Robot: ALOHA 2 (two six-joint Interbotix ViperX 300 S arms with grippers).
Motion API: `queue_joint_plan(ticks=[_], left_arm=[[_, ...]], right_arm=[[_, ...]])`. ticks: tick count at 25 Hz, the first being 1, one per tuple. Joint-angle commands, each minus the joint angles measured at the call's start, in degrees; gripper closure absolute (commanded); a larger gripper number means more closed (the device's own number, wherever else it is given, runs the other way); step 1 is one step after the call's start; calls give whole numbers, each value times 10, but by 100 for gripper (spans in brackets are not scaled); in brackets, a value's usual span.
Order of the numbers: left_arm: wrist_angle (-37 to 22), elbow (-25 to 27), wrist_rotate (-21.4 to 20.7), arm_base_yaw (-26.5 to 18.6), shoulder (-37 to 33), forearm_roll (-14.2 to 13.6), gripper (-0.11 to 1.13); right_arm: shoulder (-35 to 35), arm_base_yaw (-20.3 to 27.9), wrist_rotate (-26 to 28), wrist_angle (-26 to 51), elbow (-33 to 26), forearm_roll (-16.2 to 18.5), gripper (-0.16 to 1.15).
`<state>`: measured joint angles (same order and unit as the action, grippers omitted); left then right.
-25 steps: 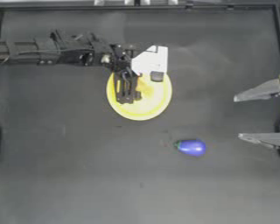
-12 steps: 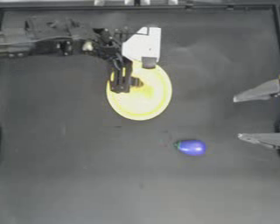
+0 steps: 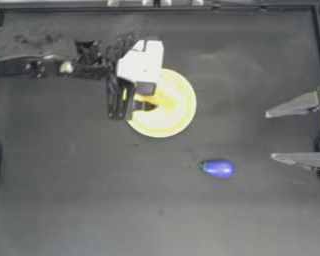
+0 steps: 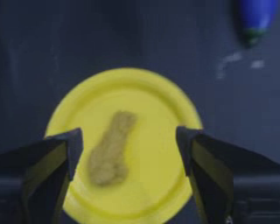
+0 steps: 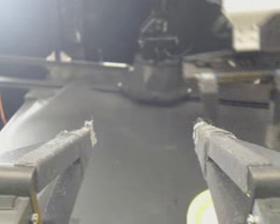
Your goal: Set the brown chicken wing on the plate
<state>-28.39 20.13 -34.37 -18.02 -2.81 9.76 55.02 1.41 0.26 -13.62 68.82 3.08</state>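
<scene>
The left tool (image 4: 129,144) has lifted off the lumpy orange-brown chicken wing (image 4: 110,155), jaws apart above it; the wing lies on the round yellow plate (image 4: 160,109). Right tool (image 3: 303,132) parked, jaws apart.

Dark table (image 3: 89,200): plate (image 3: 179,95), seemingly eggplant toy (image 3: 219,168).

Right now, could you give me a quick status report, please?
Left gripper open over plate. Right gripper open, parked at right edge. Brown chicken wing lying on plate. Nothing in the way.
</scene>
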Motion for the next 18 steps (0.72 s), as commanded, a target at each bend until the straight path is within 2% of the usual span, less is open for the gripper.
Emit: queue_joint_plan(ticks=[1,7,14,18], left_arm=[[29,21,-6,5,-61,7,6],[62,70,-7,11,-109,49,6],[123,134,-6,32,-165,75,6],[159,171,-7,41,-197,99,6]], right_arm=[[-4,0,-2,-3,-9,-2,0],[-4,0,-2,-2,-9,4,0],[-4,0,-3,-2,-9,4,0],[-4,0,-3,-2,-9,4,0]])
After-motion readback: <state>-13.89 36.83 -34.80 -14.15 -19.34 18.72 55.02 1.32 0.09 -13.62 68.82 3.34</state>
